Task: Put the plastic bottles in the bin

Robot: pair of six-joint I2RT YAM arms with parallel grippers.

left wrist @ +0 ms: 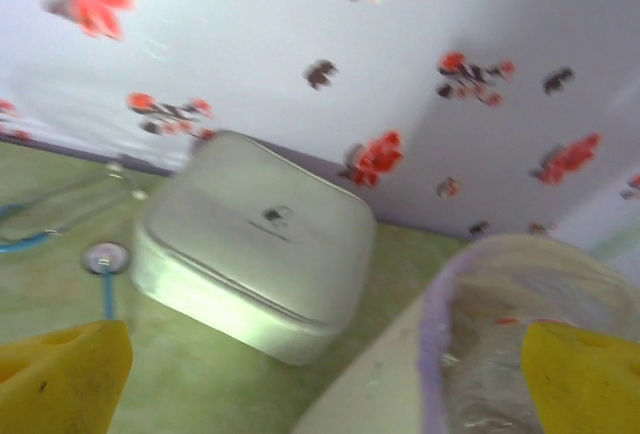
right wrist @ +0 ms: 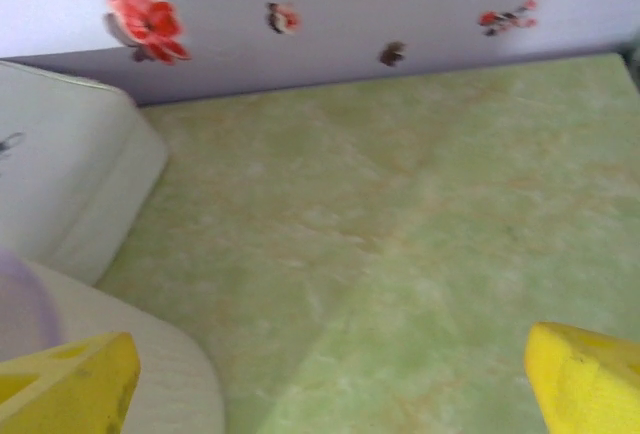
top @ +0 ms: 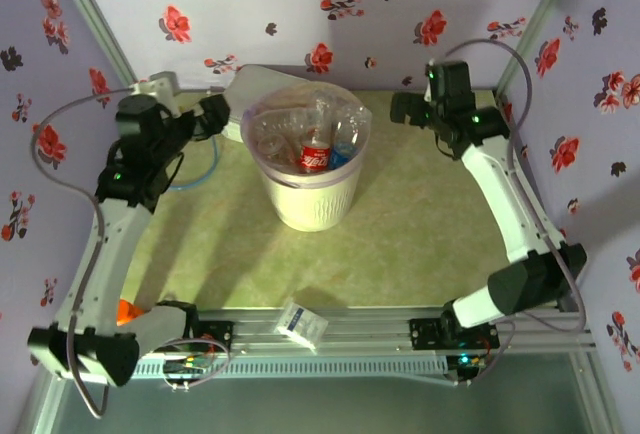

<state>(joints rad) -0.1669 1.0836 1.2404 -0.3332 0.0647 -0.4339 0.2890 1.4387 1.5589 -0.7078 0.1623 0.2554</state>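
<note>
The cream-white bin (top: 310,199) with its pinkish liner stands at the middle back of the green table. Inside it lie several clear plastic bottles (top: 316,152), one with a red label, one with a blue label (top: 343,153). My left gripper (top: 212,114) hovers just left of the bin's rim, jaws open and empty; its yellow fingertips (left wrist: 60,379) frame the bin's rim (left wrist: 440,334). My right gripper (top: 405,107) hangs to the right of the bin, open and empty, with yellow fingertips (right wrist: 585,384) over bare table and the bin's side (right wrist: 170,374) at lower left.
A thick white case (left wrist: 260,244) lies behind the bin on the left, also seen in the right wrist view. A small white-and-blue carton (top: 301,321) rests on the front rail. A stethoscope with blue tubing lies at the left. Flowered walls enclose the table.
</note>
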